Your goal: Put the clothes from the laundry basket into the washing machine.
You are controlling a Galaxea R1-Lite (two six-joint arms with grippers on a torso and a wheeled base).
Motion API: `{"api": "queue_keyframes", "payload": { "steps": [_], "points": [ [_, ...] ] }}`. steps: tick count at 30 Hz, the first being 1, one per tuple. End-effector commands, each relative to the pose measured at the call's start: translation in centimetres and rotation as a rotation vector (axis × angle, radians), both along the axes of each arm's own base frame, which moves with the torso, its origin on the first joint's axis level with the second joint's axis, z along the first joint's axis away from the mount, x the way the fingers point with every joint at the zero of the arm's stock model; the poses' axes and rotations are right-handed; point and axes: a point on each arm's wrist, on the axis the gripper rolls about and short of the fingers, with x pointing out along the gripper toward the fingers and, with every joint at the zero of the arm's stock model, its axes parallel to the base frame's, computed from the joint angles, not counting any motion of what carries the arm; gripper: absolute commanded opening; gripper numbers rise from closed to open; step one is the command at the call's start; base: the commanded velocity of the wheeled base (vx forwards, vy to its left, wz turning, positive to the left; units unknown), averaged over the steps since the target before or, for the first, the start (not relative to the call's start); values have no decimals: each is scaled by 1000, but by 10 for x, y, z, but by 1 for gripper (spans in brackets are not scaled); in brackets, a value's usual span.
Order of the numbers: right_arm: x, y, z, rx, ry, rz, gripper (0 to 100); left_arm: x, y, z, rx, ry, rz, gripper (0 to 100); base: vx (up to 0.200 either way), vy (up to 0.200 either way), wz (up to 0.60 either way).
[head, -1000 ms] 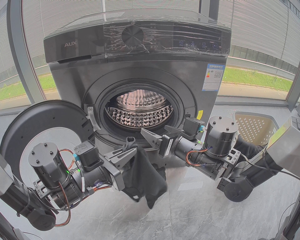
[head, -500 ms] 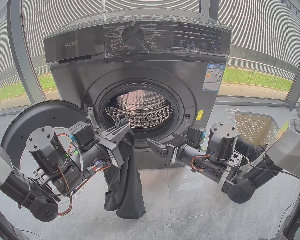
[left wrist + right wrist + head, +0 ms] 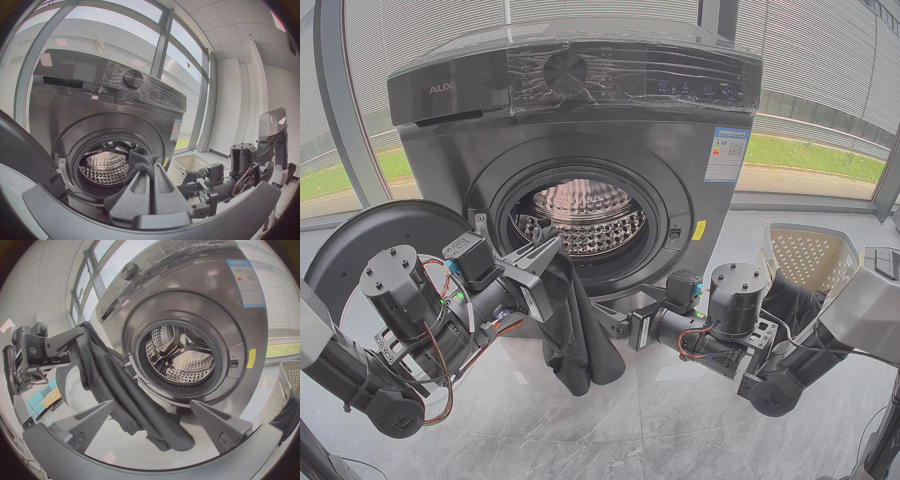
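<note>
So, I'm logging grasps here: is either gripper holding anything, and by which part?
The left gripper pinches the dark garment by a bunched upper end; the rest hangs down before the washing machine. The right gripper is open, holding nothing.

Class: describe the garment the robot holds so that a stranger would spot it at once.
Start at the grey washing machine with its door swung open. Before the drum mouth, the left tool pinches a black garment by its top. Unlike the dark clothes draped over the cream laundry basket, it hangs from a tool.
</note>
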Motion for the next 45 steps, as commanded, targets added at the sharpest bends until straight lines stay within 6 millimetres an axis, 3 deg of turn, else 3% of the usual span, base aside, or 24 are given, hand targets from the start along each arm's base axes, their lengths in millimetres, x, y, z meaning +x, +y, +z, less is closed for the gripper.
{"api": "queue_keyframes", "payload": {
  "steps": [1,6,13,29,30,37,45],
  "points": [
    [-3,6,-3,-2,4,36,100,3,-2,-5,5,8,0,0,0,0,0],
    [-13,15,-1,19,-31,131,100,8,-6,-12,9,11,-1,0,0,0,0],
    [-17,29,-17,-4,-14,178,100,10,-8,-11,2,1,-4,0,0,0,0],
    [9,52,-29,24,-44,151,100,5,-13,-10,-5,-13,-31,0,0,0,0],
    [11,53,-30,25,-47,142,0,5,-12,-9,-6,-16,-33,0,0,0,0],
    [17,54,-31,27,-55,113,0,5,-12,-9,-6,-14,-35,0,0,0,0],
    [14,52,-19,47,-75,113,0,7,-10,-11,-3,-7,-18,0,0,0,0]
  ]
}}
